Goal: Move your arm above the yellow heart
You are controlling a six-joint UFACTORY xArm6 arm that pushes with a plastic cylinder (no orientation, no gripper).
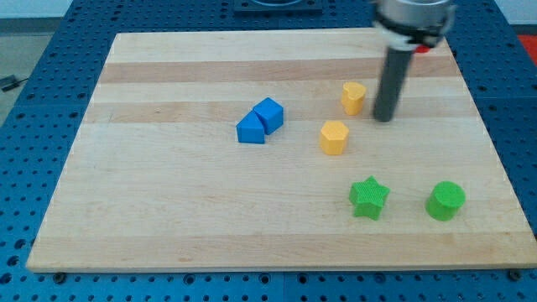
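The yellow heart (pixel 353 97) sits on the wooden board at the view's upper right of centre. My tip (pixel 384 118) is the lower end of the dark rod. It stands just to the view's right of the heart, slightly lower, with a small gap between them. A yellow hexagon block (pixel 334 137) lies below and left of the heart.
A blue cube (pixel 269 115) and a blue triangle block (pixel 250 130) touch each other left of centre. A green star (pixel 368 198) and a green cylinder (pixel 445 201) lie at the lower right. A red block (pixel 424 49) peeks out behind the rod. The wooden board (pixel 168 184) lies on a blue perforated table.
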